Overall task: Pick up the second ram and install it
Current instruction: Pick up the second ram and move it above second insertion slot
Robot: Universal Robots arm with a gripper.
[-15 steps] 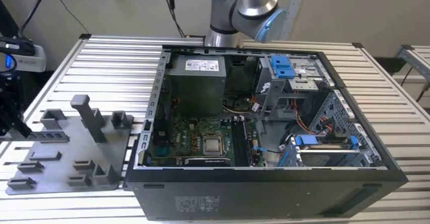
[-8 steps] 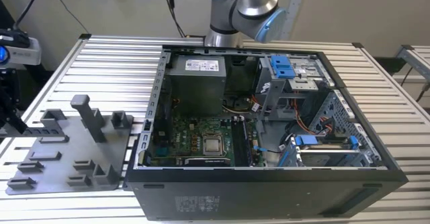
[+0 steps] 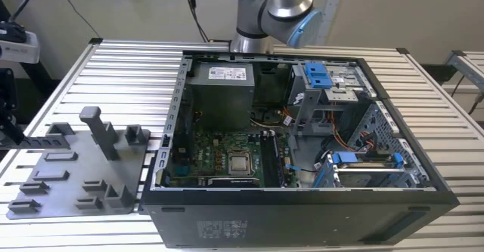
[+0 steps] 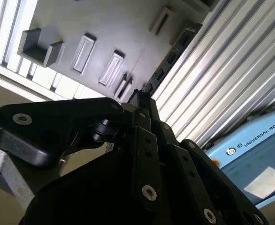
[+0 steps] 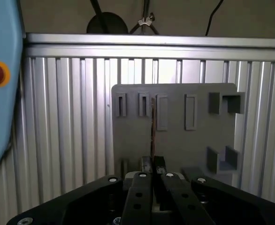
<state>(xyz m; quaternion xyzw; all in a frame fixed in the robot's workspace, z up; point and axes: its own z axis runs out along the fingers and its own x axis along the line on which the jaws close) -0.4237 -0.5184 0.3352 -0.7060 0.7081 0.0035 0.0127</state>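
The gripper [image 5: 152, 163] is clenched on the second ram [image 5: 152, 133], its two black fingers [image 5: 146, 165] pinching one end of the stick in both wrist views. The ram sticks out sideways from the fingertips, about level and across the gripper's own axis, over the edge of the grey fixture plate [image 5: 175, 145] on the slatted table [image 5: 67, 122]. It sits differently against the plate in the two wrist views, so I judge that it hangs clear of the plate rather than resting in a holder. The first wrist view shows it as a thin brownish edge, while in the second wrist view the ram [image 4: 171, 56] turns its broad face with black chips to the camera. There is one arm, so no choice of hand arises. In the exterior view the plate lies just beside the open computer case [image 3: 302, 221], on the exterior view's left. The long black slots [image 3: 271, 160] of the green motherboard [image 3: 219, 150] sit inside the case, just right of the processor [image 3: 240, 162], with their long axis running near to far, well apart from the plate. As for writing, the pale-blue teach pendant [image 4: 250, 159] bears a logo and a line of dark lettering, the power supply [image 3: 221, 93] carries a white label [image 3: 226, 72], and the case's near wall has pale print. The ram's own label I cannot make out.
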